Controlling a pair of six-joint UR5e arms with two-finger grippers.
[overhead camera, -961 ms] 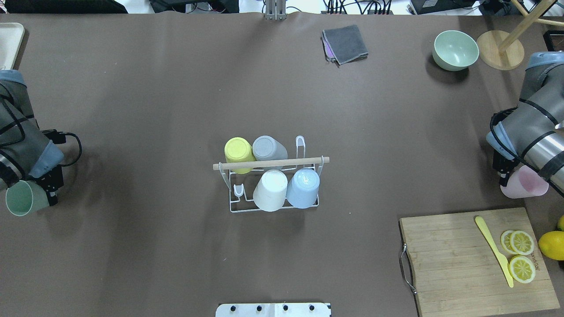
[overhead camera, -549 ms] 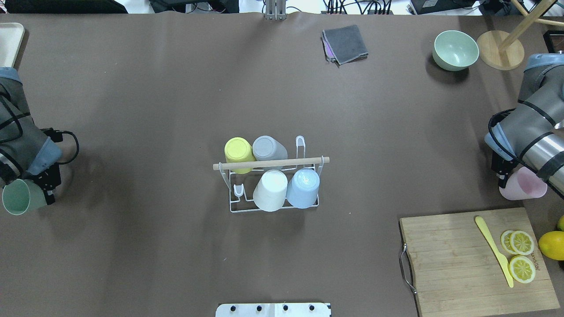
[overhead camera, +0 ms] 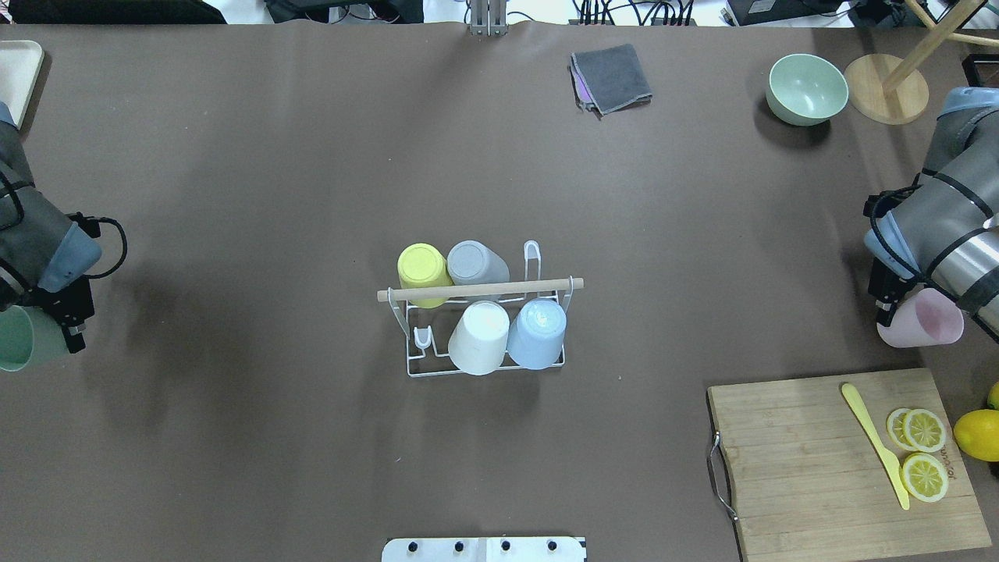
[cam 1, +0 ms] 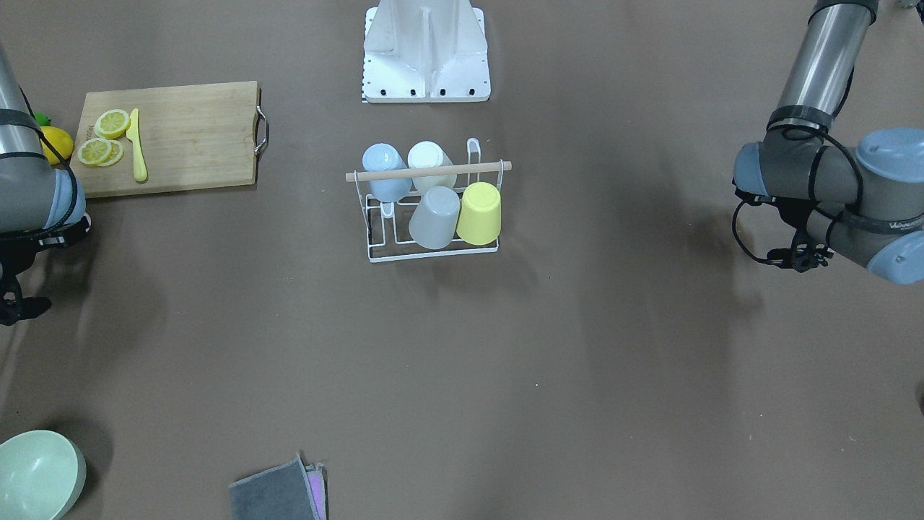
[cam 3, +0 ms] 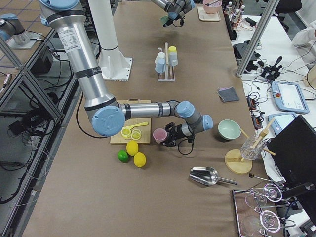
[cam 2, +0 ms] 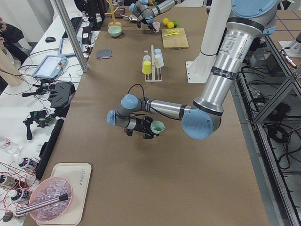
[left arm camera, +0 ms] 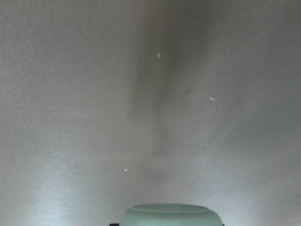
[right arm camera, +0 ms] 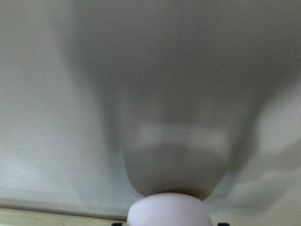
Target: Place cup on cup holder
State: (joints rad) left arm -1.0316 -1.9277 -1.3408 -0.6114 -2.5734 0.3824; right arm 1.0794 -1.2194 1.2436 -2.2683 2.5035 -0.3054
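Observation:
The white wire cup holder point(overhead camera: 414, 367) with a wooden rod handle point(overhead camera: 479, 289) stands at mid-table; it also shows in the front-facing view point(cam 1: 433, 254). It holds a yellow cup point(overhead camera: 422, 270), a grey cup point(overhead camera: 476, 263), a white cup point(overhead camera: 478, 337) and a blue cup point(overhead camera: 538, 333), all upside down. Two prongs point(overhead camera: 531, 254) are bare. My left gripper point(overhead camera: 43, 342) is shut on a green cup point(overhead camera: 17, 348) at the far left, above the table point(cam 2: 157, 126). My right gripper point(overhead camera: 897, 318) is shut on a pink cup point(overhead camera: 927, 321) at the far right point(cam 3: 159, 135).
A wooden cutting board point(overhead camera: 812, 468) with lemon slices point(overhead camera: 924, 453) and a yellow knife point(overhead camera: 876, 445) lies front right, with a lemon point(overhead camera: 979, 434) beside it. A green bowl point(overhead camera: 807, 88), a wooden stand point(overhead camera: 886, 90) and a grey cloth point(overhead camera: 613, 78) sit at the back. A tray point(overhead camera: 17, 74) is back left.
My left arm has risen a little with the green cup, now partly off the view's edge. My right arm has shifted slightly back with the pink cup.

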